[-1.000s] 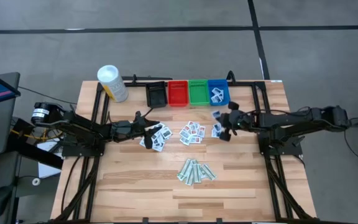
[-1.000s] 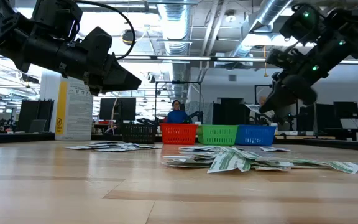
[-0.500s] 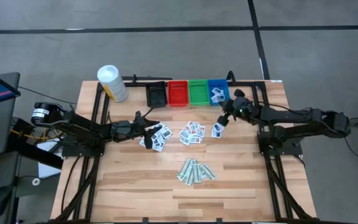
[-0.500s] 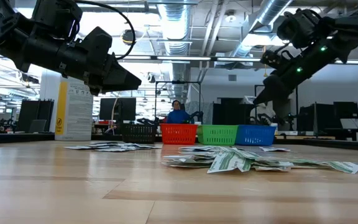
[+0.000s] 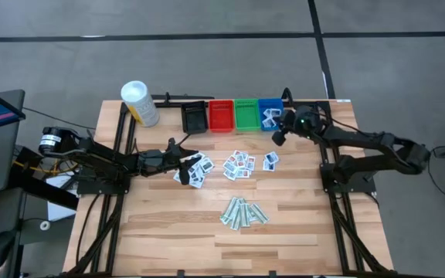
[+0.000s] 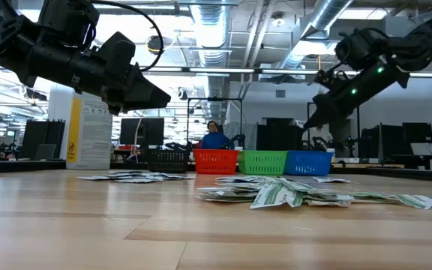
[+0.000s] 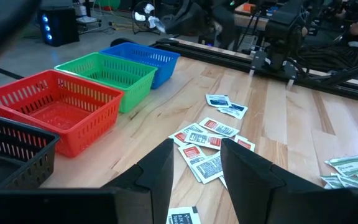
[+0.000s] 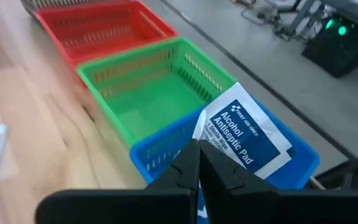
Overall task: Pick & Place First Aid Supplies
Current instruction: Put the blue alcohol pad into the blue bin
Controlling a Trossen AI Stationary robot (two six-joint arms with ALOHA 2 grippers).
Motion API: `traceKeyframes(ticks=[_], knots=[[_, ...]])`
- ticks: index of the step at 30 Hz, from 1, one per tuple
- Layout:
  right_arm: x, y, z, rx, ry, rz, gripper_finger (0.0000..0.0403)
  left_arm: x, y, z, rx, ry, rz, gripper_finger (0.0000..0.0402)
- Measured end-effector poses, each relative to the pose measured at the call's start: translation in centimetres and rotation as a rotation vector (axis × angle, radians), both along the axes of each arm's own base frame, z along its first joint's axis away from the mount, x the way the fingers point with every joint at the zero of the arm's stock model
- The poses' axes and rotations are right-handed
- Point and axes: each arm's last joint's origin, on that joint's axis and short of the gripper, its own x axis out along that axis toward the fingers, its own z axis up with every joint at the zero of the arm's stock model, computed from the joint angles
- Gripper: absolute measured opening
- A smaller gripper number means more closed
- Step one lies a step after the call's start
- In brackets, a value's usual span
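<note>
My right gripper (image 8: 197, 151) is shut on a white packet with blue print, an alcohol antiseptic pad (image 8: 241, 134). It hovers at the near side of the blue bin (image 5: 270, 113), which holds a few packets. More white packets lie flat on the table in three clusters (image 5: 239, 164) (image 5: 269, 161) (image 5: 191, 170). Pale-green strips (image 5: 242, 212) lie in a pile nearer the front. My left gripper (image 7: 197, 146) stands open, well above the left cluster (image 7: 207, 158), touching nothing. My right gripper pinches the packet's near corner (image 8: 204, 137) between its two fingertips. The fingers slant down toward the far edge. The packet sticks out beyond the tips, tilted and lifted clear, over the near corner of the blue bin (image 8: 166, 152).
Black (image 5: 195, 117), red (image 5: 221, 115), green (image 5: 246, 114) and blue bins stand in a row at the far edge. A white canister with a yellow label (image 5: 140, 103) stands far left. A person shows in the room behind (image 6: 214, 137).
My right gripper has swung from above the right-hand packet cluster toward the table's far edge, to the blue bin, rolling as it went. It stays shut on the packet, which travels with it clear of the table.
</note>
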Motion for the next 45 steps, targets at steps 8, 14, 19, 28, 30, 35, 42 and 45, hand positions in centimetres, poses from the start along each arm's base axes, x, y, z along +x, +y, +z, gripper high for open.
traceKeyframes(ticks=[8,14,19,28,30,35,42,45], knots=[[0.9,-1.4,-1.4,-0.016,-0.027,-0.038,0.0008,0.0,0.0,0.0,0.000,-0.003,0.000,0.0134],[1.0,-1.4,-1.4,-0.023,-0.023,-0.046,0.0056,0.0,0.0,0.0,0.000,-0.003,0.000,0.0134],[0.8,-1.2,-1.8,0.033,-0.020,-0.073,0.0098,0.0,0.0,0.0,0.000,-0.003,0.000,0.0134],[2.3,1.2,-2.2,0.084,0.005,0.038,0.0134,0.0,0.0,0.0,0.000,-0.003,0.000,0.0134],[2.9,2.3,-2.3,0.069,0.037,0.113,0.0140,0.0,0.0,0.0,0.000,-0.003,0.000,0.0134],[3.7,5.3,-3.1,0.064,0.174,0.288,0.0153,0.0,0.0,0.0,0.000,-0.003,0.000,0.0134],[2.8,8.0,-4.7,0.185,0.378,0.369,0.0157,0.0,0.0,0.0,0.000,-0.003,0.000,0.0134],[2.6,8.7,-5.0,0.222,0.410,0.376,0.0154,0.0,0.0,0.0,0.000,-0.003,0.000,0.0134]])
